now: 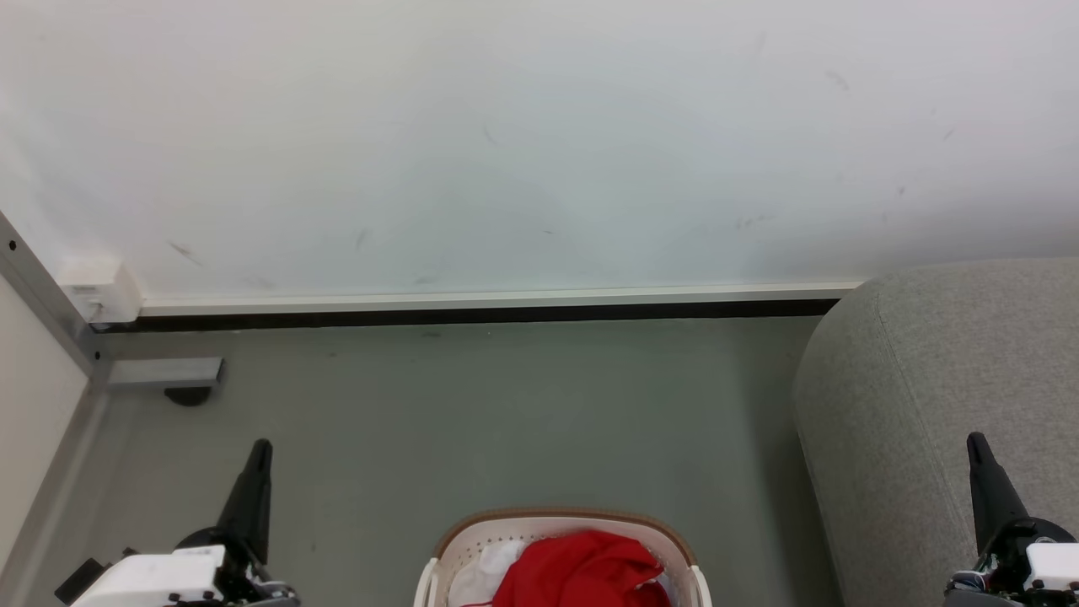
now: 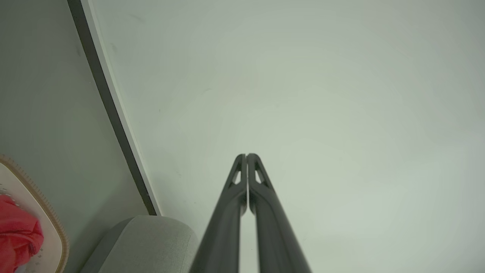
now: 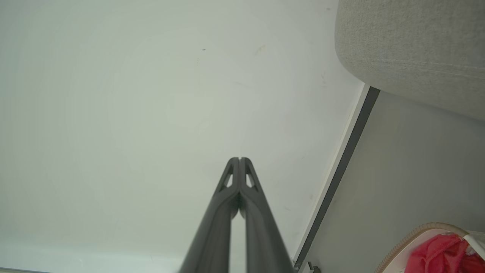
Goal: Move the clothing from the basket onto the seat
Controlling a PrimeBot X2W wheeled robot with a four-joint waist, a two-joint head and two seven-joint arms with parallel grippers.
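Note:
Red clothing [image 1: 586, 569] with white parts lies heaped in the cream basket [image 1: 472, 529] with a tan rim, on the floor at the bottom middle of the head view. The grey seat [image 1: 919, 396] stands to its right against the wall. My left gripper [image 1: 261, 445] is shut and empty at the lower left, well left of the basket. My right gripper [image 1: 976, 438] is shut and empty at the lower right, in front of the seat. The left wrist view shows my shut left gripper [image 2: 246, 155], the basket rim [image 2: 57, 227], the clothing [image 2: 19, 235] and the seat [image 2: 147, 242]. The right wrist view shows my shut right gripper [image 3: 240, 158], the clothing [image 3: 439, 254] and the seat [image 3: 413, 49].
A white wall [image 1: 539, 143] with a dark skirting strip [image 1: 472, 318] runs across behind the grey floor [image 1: 506, 413]. A metal frame post with a foot [image 1: 164, 375] and a white box [image 1: 101, 291] stand at the left corner.

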